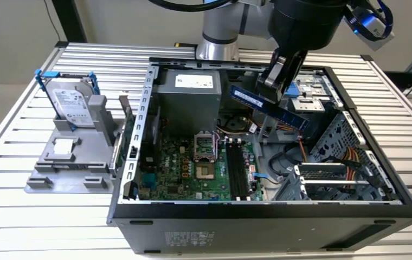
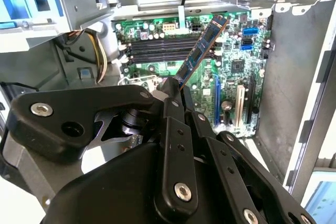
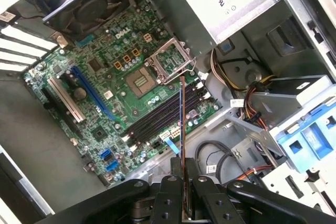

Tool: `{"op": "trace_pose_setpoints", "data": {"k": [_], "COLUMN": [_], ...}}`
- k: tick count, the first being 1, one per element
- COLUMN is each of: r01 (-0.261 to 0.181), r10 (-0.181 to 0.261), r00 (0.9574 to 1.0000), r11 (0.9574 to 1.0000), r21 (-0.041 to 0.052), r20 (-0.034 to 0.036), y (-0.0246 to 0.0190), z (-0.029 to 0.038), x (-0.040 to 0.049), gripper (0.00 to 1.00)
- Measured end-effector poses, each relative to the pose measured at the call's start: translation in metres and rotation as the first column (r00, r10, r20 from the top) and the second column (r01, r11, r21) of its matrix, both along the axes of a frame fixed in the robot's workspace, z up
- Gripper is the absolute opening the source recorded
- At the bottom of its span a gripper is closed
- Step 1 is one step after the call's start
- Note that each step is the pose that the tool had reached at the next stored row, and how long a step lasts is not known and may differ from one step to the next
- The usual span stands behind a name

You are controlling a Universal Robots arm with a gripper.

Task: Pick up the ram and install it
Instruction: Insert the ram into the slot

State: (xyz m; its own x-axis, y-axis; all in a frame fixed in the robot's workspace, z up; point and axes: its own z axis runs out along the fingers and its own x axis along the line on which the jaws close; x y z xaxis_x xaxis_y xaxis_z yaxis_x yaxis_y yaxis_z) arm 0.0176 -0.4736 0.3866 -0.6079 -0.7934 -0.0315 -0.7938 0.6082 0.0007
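above the open computer case (image 1: 264,230), the gripper (image 1: 272,85) is clamped on the ram (image 1: 248,98), tilted over the motherboard (image 1: 184,162).

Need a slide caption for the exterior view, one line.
Gripper holds the ram tilted above the open computer case, over the motherboard with its memory slots.

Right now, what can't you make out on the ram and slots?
- Held end of the ram: first wrist view, buried between the jaws.
- Its faces: same view, seen edge-on.
- Latches on the memory slots: exterior view, too small.
- One end of the slots: second wrist view, behind the ram.
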Motion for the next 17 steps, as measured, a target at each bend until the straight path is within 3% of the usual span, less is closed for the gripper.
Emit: {"op": "trace_pose_setpoints", "data": {"k": [17], "r01": [0.027], "r10": [-0.027], "r00": [0.9996], "r11": [0.9996], "r21": [-0.0005], "r20": [0.0000], "y": [0.0000], "z": [0.0000], "x": [0.0000], "gripper": [0.00]}}
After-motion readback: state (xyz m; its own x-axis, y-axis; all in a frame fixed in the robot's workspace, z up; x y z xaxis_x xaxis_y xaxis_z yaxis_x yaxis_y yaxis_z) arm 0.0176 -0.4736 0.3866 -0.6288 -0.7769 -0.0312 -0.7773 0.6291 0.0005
